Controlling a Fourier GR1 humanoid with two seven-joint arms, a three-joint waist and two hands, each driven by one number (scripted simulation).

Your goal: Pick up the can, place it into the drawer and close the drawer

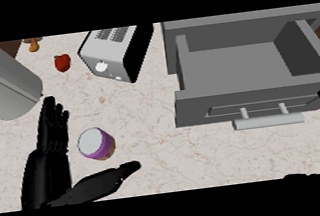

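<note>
Spread black left robot hand (pixel 48 166) beside purple cylindrical can (pixel 96 143) on speckled marble counter (pixel 168 154).

Looks steeply down from head height onto the counter (pixel 160 150), close enough to fill nearly the whole frame with it. Faces away from the body, putting the back wall of the open drawer (pixel 232 66) toward the upper edge and the handle (pixel 269 121) toward the lower. Frames the drawer right of centre, with the toaster (pixel 115 52) just left of the drawer at the top.
</note>
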